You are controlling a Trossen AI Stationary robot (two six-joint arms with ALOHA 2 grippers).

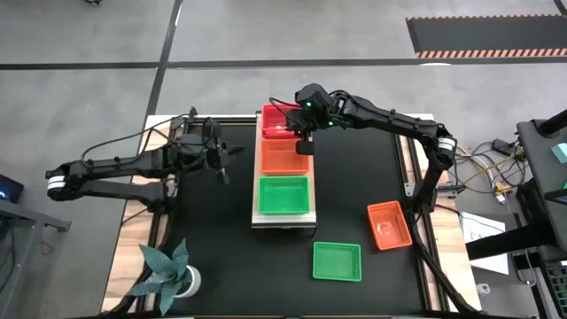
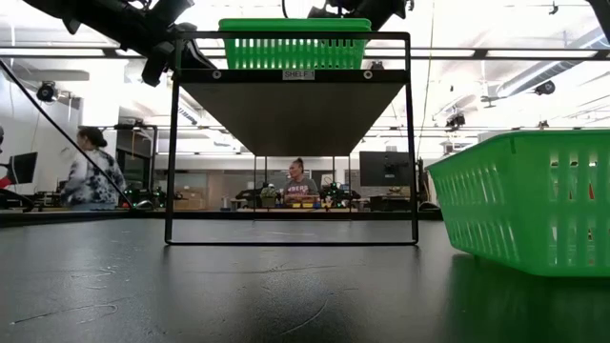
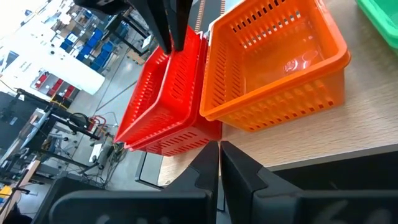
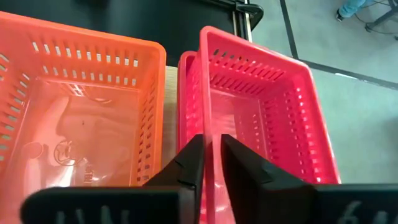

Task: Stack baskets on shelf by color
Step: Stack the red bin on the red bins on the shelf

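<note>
From above, I see my right end effector point(image 1: 304, 135) at the shelf's point(image 1: 283, 220) far end, over the crimson baskets point(image 1: 274, 121); orange basket point(image 1: 283, 157) and green basket point(image 1: 283, 196) sit alongside. Left end effector point(image 1: 223, 164) hovers over the worktop point(image 1: 221, 248). Left wrist: fingers point(image 3: 205, 168) clenched, empty. Right wrist: fingers point(image 4: 193, 163) grasping the top crimson basket's wall point(image 4: 210, 124).

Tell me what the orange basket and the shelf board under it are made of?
The orange basket looks like glossy moulded plastic: slotted walls, a shiny glare on its floor. The shelf board looks like pale matte wood or wood laminate, with fine grain lines.
</note>
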